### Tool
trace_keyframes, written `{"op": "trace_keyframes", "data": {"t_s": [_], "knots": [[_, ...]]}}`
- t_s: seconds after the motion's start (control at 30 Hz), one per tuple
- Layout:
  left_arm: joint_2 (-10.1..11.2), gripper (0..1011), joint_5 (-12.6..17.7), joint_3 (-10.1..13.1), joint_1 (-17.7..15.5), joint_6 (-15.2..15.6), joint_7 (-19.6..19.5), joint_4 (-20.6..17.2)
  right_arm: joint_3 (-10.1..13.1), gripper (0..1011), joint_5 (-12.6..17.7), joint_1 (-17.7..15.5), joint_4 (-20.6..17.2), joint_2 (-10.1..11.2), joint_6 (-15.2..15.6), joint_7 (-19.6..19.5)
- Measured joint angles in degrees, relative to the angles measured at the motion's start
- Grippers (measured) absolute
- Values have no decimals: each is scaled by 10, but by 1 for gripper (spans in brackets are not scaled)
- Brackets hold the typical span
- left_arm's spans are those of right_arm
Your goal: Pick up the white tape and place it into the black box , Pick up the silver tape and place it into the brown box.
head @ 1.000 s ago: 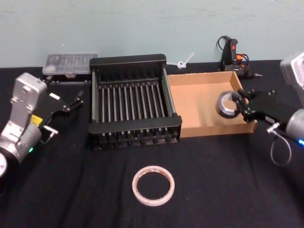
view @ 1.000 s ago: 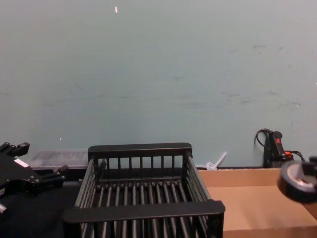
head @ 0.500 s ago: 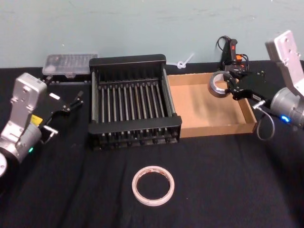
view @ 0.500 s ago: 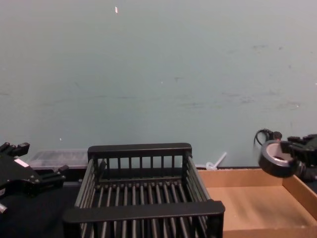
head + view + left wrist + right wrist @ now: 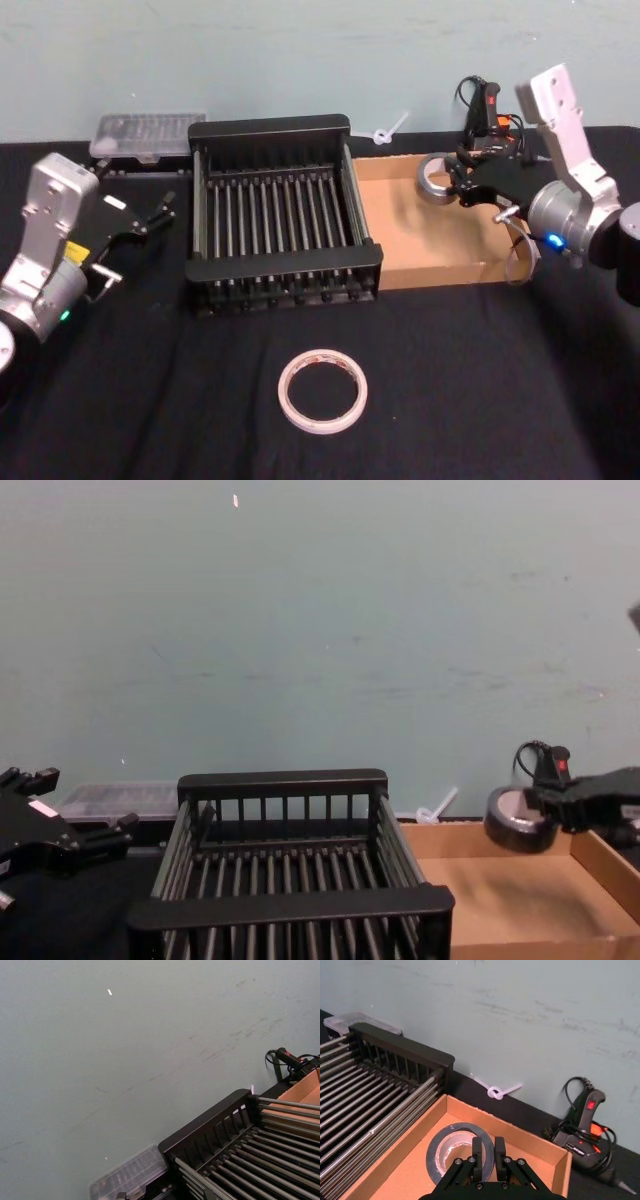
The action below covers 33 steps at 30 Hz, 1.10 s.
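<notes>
A black cloth-covered table (image 5: 480, 400) stands against a pale green wall; near its back edge, side by side and touching, sit the black box (image 5: 283, 214), a slatted crate, and to its right the brown box (image 5: 430, 240), a shallow tan cardboard tray. The right gripper (image 5: 455, 184) reaches in from the table's right edge and is clamped on the silver tape (image 5: 436, 177), one finger through the centre hole and one outside the roll's wall; the roll hangs in the air over the brown box's back half, toward the wall it shares with the crate, and from the chest view the silver tape (image 5: 518, 821) sits clear above the cardboard floor, tilted a little. The right wrist view shows the fingers (image 5: 477, 1152) pinching the grey ring with its pale inner core above the tan floor. The white tape (image 5: 322, 390) lies flat on the cloth near the table's front edge, in front of the black box and well apart from it. The left gripper (image 5: 160, 215) hovers by the table's left edge, beside the crate, its two fingers spread and holding nothing. A clear plastic case (image 5: 146, 133) rests at the back left corner; a black glue gun (image 5: 488, 118) with a red switch lies behind the brown box, and a white zip tie (image 5: 388, 130) lies by the wall between them.
</notes>
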Motion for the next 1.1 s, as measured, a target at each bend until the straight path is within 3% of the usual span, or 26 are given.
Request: {"op": "trace_keyframes", "data": {"t_s": [0.23, 0.63, 1.0, 1.1], "knots": [[0, 1001, 0, 0, 0, 0, 0, 0, -6, 149, -13, 16, 39, -18, 1, -4], [0, 1001, 0, 0, 0, 0, 0, 0, -6, 153, -13, 15, 37, -17, 2, -4], [0, 1001, 0, 0, 0, 0, 0, 0, -5, 460, -12, 15, 35, -16, 2, -3], [0, 1001, 0, 0, 0, 0, 0, 0, -5, 604, -11, 14, 35, -16, 2, -3]]}}
